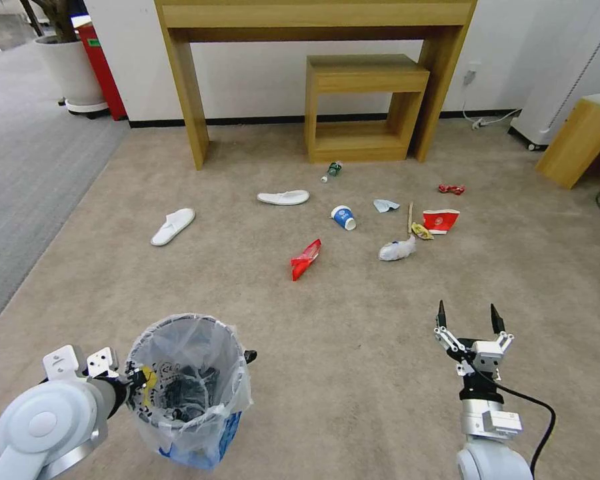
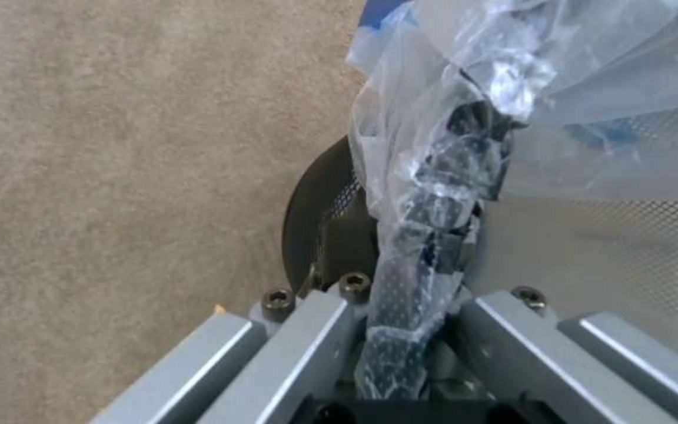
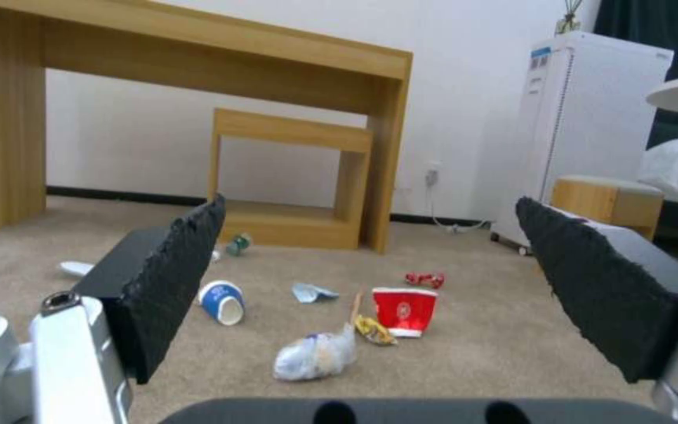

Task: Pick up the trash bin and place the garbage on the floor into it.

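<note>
The left gripper (image 1: 135,381) is clamped on the rim of the bin (image 1: 187,387), holding it upright so litter can drop in; the right gripper (image 1: 469,320), jaws wide and empty, faces the garbage (image 1: 397,250) scattered beyond the bin on the floor (image 1: 353,347)

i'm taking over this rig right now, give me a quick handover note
Left gripper: shut on the rim of the trash bin, bag pinched between the fingers.
Right gripper: open, empty, above the floor, pointing toward the litter.
On the carpet ahead: two slippers, blue-white cup, red cup, red wrapper, crushed bottle, tissue.
Done: bin gripped.
Left: every piece of garbage listed above.
</note>
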Available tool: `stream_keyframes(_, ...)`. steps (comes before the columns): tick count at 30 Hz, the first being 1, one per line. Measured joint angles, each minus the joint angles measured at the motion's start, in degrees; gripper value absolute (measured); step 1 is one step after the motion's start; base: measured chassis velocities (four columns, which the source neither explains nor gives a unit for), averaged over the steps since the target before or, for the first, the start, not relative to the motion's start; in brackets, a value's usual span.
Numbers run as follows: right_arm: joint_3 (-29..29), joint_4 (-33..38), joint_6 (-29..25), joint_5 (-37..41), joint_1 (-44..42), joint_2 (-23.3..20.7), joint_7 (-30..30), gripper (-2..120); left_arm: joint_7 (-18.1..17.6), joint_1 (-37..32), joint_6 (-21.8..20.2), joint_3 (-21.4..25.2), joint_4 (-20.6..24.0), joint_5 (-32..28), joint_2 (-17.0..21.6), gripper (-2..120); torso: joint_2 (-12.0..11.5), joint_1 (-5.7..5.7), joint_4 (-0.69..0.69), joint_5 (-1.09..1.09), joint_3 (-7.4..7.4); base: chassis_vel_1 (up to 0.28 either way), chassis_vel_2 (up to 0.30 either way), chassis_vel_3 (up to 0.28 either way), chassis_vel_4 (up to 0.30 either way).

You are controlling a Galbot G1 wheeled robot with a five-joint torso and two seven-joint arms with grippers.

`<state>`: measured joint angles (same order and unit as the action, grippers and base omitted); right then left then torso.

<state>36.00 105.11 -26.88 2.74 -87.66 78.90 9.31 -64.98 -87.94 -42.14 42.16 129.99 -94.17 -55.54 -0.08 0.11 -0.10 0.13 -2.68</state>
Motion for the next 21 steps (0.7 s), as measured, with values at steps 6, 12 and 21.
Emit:
stream_keyframes(6,-0.4,0.0,0.1,0.0,0.1,-0.2,-0.1,94,-0.2,-0.2,0.0,0.5,0.3,-0.1,0.1,0,0.0,0.00,0.00,0.00,0.00,0.000,0.000,0.000,0.000)
stream_keyframes(12,-0.9,-0.5,-0.1,0.0,-0.2,-0.3,-0.2,94,-0.5,-0.3,0.0,0.5,0.8,-0.2,-0.2,0,0.0,0.00,0.00,0.00,0.00,0.000,0.000,0.000,0.000)
stream_keyframes(21,-1.6,-1.2,-0.1,-0.4,-0.4,0.0,-0.3,94,-0.6,-0.8,0.0,0.8,0.6,-0.3,0.2,0,0.0,0.00,0.00,0.00,0.00,0.000,0.000,0.000,0.000)
